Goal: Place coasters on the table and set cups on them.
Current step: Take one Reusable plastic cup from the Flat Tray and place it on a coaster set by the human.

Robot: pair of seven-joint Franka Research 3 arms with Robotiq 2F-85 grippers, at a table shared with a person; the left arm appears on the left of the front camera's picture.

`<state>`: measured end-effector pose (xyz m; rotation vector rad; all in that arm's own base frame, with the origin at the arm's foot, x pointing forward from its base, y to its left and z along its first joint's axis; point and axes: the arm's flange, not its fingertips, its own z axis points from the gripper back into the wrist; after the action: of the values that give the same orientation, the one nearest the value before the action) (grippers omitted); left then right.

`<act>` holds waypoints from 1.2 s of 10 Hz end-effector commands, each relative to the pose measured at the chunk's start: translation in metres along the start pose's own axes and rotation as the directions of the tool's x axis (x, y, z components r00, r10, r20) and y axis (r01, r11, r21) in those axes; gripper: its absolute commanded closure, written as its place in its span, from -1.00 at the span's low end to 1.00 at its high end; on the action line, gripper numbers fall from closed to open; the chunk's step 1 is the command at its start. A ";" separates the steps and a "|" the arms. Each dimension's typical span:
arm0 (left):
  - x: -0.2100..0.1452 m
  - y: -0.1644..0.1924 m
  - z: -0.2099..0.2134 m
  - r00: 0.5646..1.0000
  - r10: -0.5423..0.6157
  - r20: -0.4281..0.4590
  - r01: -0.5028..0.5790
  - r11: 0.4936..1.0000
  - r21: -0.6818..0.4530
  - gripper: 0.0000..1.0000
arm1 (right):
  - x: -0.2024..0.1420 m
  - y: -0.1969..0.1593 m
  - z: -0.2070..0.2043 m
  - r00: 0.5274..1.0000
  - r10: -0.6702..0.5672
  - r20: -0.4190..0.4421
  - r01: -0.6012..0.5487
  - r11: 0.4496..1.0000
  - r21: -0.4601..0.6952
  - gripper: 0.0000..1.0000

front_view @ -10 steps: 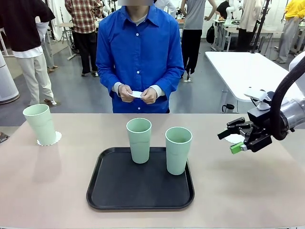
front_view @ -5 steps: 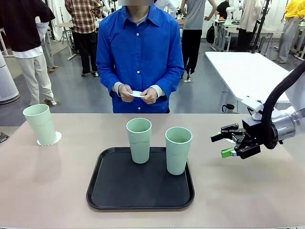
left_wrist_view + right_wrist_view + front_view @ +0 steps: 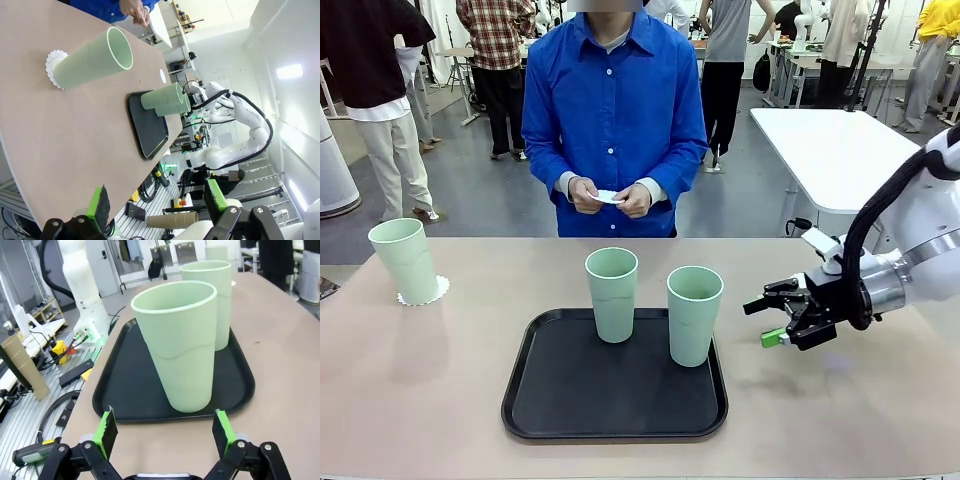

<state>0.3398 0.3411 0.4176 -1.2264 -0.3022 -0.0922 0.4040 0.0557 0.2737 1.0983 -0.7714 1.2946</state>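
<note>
Where the coasters have been laid, one coaster (image 3: 438, 291) is seen flat on the table (image 3: 420, 400), well to the left of the black tray (image 3: 570, 400), and the outer cup (image 3: 404, 258) is stood upright on it, so that only a lacy margin is left showing. Two further cups are stood upright on the tray itself: the rear cup (image 3: 611, 293) near the tray's far edge and the near cup (image 3: 694, 314) toward the tray's right edge, close together but apart. A second coaster (image 3: 162, 75) is seen in the left wrist view as a small white disc lying bare on the table beyond the tray's right side. A third coaster (image 3: 607, 197) is pinched between the person's hands (image 3: 585, 194), behind the tray and above the table's far edge. The right gripper (image 3: 762, 321) is held above the table just right of the tray, its fingers spread wide and empty and pointed at the near cup, which is framed by the green pads (image 3: 106, 426) in the right wrist view without being touched. The left gripper (image 3: 156, 200) is likewise released, with nothing between its fingers, and is placed well to the left of the tray.
</note>
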 end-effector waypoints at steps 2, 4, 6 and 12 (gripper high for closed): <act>-0.003 -0.002 0.002 1.000 -0.005 -0.004 0.005 1.000 -0.007 -1.00 | 0.003 -0.021 -0.020 0.999 0.018 0.026 -0.018 1.000 -0.010 -1.00; -0.003 -0.002 0.002 1.000 -0.005 -0.004 0.005 1.000 -0.007 -1.00 | 0.010 -0.024 -0.031 0.998 0.028 0.050 -0.028 1.000 -0.001 -1.00; -0.003 -0.002 0.002 1.000 -0.005 -0.004 0.005 1.000 -0.007 -1.00 | 0.009 -0.019 -0.022 1.000 0.010 0.024 -0.010 1.000 0.012 -1.00; -0.003 -0.002 0.002 1.000 -0.005 -0.004 0.005 1.000 -0.007 -1.00 | 0.010 -0.022 -0.035 0.997 0.051 0.060 -0.049 0.998 -0.032 -1.00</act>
<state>0.3398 0.3411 0.4176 -1.2265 -0.3021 -0.0922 0.4237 0.0850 0.2730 1.1229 -0.8131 1.2953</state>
